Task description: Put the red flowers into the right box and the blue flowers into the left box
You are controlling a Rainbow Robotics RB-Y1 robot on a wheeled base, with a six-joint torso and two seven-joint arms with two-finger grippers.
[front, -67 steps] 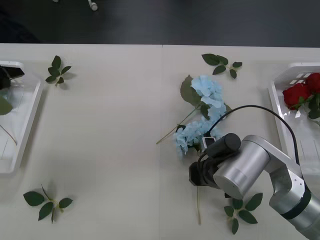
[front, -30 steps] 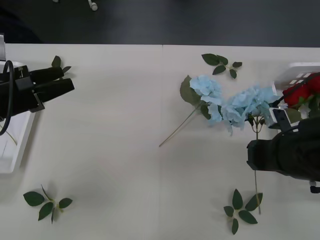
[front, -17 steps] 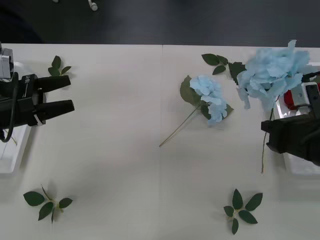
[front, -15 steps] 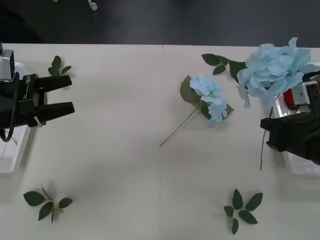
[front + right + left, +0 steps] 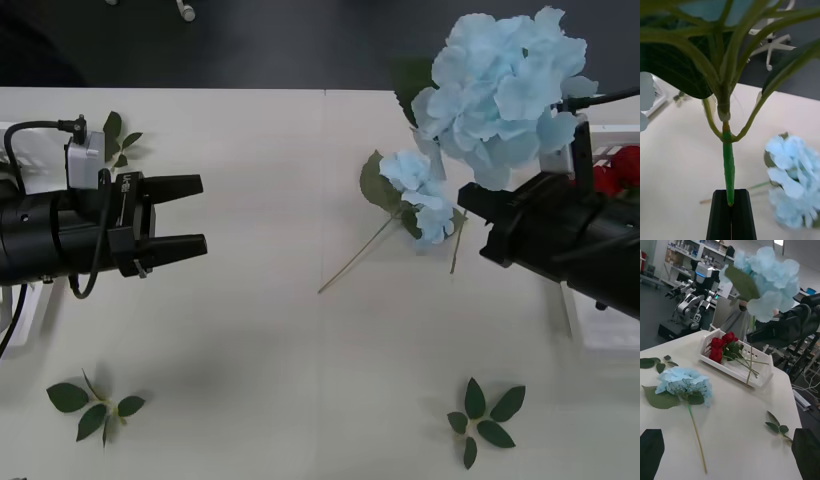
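— While the right gripper [image 5: 730, 210] is up above the table's right side, what does it hold?
— A blue hydrangea [image 5: 505, 85], pinched by its stem.
— The left gripper [image 5: 190, 214]?
— Fingers spread, nothing held, over the table's left part.
— Others?
— A second hydrangea [image 5: 415, 190] lies mid-table; red roses [image 5: 721, 346] lie in the right box [image 5: 763, 378].

1. Worktop [image 5: 260, 330]: smooth, matt off-white surface with one fine seam line.
2. Blue flowers [image 5: 505, 85]: thin, matt, cloth-like petals with crinkled edges; the stem [image 5: 728, 168] looks like smooth, slightly glossy green plastic.
3. Red flowers [image 5: 720, 347]: matt, fabric-like blooms.
4. Right box [image 5: 762, 377]: glossy white moulded plastic with slotted walls.
5. Left gripper [image 5: 185, 215]: fingers [image 5: 170, 186] matt black plastic.
6. Right gripper [image 5: 730, 213]: fingers matt black, smooth, pressed together on the stem.
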